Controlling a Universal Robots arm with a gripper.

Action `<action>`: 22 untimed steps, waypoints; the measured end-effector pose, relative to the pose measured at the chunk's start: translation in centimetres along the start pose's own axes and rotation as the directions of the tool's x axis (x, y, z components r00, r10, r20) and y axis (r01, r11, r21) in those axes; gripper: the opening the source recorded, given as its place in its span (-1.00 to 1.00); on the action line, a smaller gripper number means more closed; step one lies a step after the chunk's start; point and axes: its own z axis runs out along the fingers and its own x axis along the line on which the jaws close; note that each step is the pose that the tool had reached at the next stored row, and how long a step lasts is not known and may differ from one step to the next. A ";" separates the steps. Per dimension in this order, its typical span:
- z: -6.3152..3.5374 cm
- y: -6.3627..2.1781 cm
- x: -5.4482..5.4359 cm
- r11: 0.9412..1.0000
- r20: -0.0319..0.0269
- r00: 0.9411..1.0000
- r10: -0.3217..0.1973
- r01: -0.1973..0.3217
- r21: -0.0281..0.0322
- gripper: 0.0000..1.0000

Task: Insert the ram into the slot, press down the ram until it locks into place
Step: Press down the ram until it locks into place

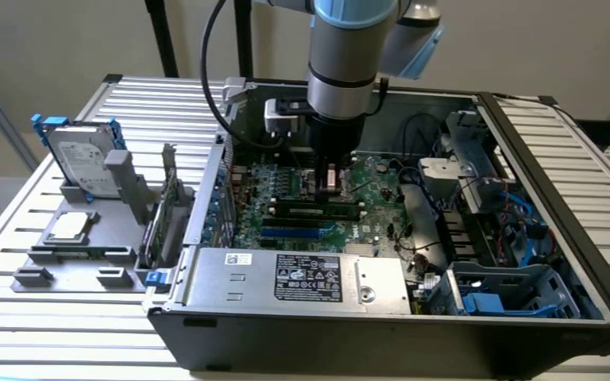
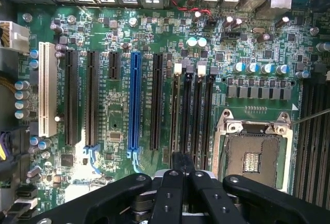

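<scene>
Four black memory sockets lie side by side on the green motherboard [image 2: 221, 38] inside the open computer case [image 1: 559, 262], all on the same side of the blue slot [image 2: 135, 100]. In the wrist view, the robot's jaws [image 2: 181, 158] stand over the slot [image 2: 178, 113], the one of the four nearest the blue slot. The jaws are drawn together at the tips, with nothing visible between them. In the exterior view, the jaws [image 1: 332, 184] reach down into the case, a little beyond the blue slot [image 1: 299, 232]. The ram [image 1: 316, 212] lies lengthwise along the sockets, parallel to the blue slot and near it. Whether its end latches have closed cannot be told. The case rests on a ribbed metal surface [image 1: 72, 317].
</scene>
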 end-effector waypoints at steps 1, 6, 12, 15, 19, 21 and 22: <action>0.08 0.00 0.0 1.000 0.000 1.000 0.000 0.000 0.000 -0.79; 0.48 0.00 0.0 1.000 0.000 1.000 0.000 0.000 -0.001 -0.79; 0.45 0.00 -0.1 1.000 0.001 1.000 0.000 0.000 0.000 -0.79; -0.29 0.02 0.0 1.000 0.000 1.000 0.001 -0.001 -0.001 -0.79; -0.91 0.03 0.0 1.000 0.001 1.000 0.000 0.000 -0.001 -0.79; -1.05 0.04 0.0 1.000 0.002 1.000 0.000 0.000 -0.001 -0.79; -1.06 0.03 0.0 1.000 0.002 1.000 0.000 0.000 0.000 -0.79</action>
